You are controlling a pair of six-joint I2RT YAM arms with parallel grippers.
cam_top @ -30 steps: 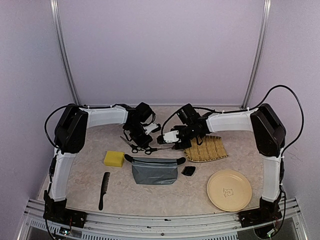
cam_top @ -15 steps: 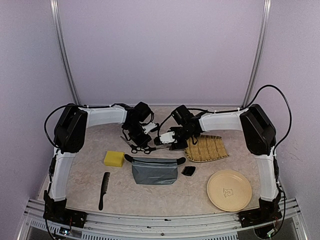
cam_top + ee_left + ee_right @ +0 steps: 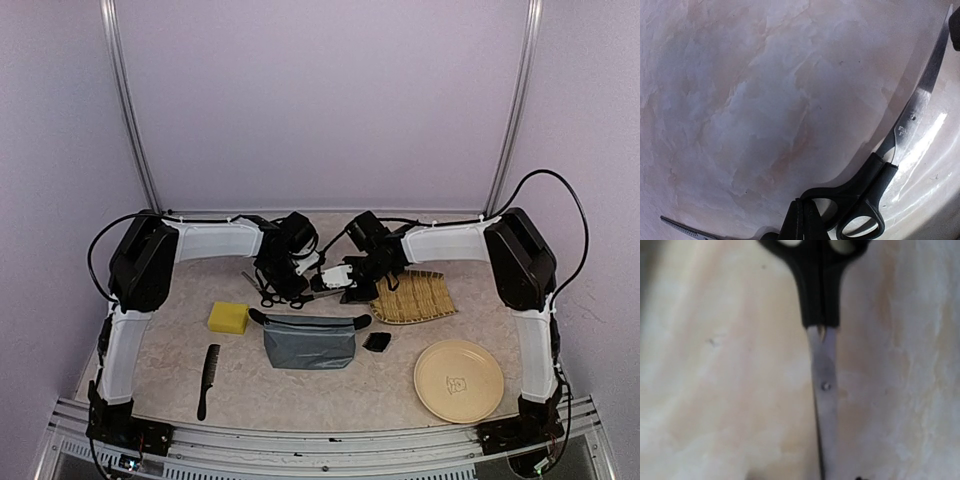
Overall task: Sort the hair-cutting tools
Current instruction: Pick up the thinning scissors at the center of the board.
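Scissors lie at the far middle of the surface point(image 3: 180, 270), just beyond the far edge of the grey-blue pouch point(image 3: 308, 345), with both arms crowded over them. The left hand point(image 3: 286, 287) is pressed together low beside the black handles. The smooth-bladed scissors point(image 3: 867, 192) point their blade toward the right hand point(image 3: 338, 288), and the toothed scissors point(image 3: 685, 228) angle away to the far left. The right hand is partly open; its wrist view shows a handle and a blade running straight down the middle. A woven mat point(image 3: 412, 297) lies just beside that hand on the right. The black clipper guard point(image 3: 377, 341) lies near the pouch's right corner, and the comb point(image 3: 208, 380) lies toward the near left edge. The yellow sponge point(image 3: 228, 317) and the plate point(image 3: 459, 380) flank the pouch. Bare surface shows at the far left.
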